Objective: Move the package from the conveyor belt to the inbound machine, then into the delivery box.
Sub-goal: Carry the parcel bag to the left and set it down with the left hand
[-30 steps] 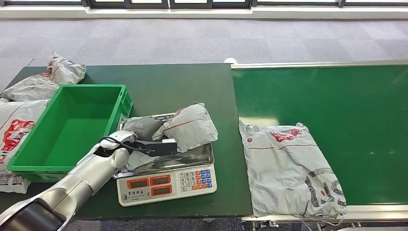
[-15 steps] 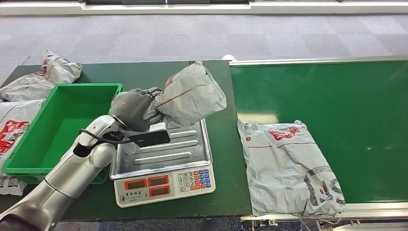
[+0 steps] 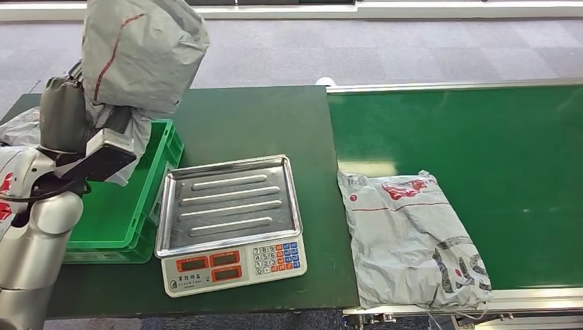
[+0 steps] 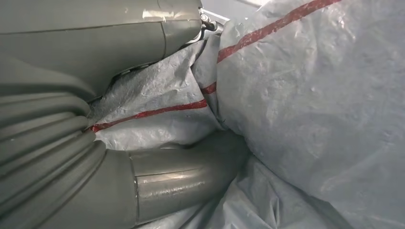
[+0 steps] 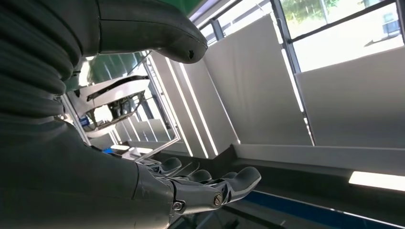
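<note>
My left hand [image 3: 65,117] gripping crumpled grey plastic package [image 3: 141,51] above green plastic crate [image 3: 161,161], empty steel-trayed scale [image 3: 230,199] beside, second grey parcel [image 3: 412,237] on green conveyor belt [image 3: 481,144], my right hand [image 5: 200,186] empty, fingers apart.

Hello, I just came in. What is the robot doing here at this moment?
The left robot hand holds a grey package raised in the air above the green delivery box. The weighing scale beside the box has a bare tray. Another grey package lies on the conveyor belt. The right robot hand holds nothing, with its fingers apart.
</note>
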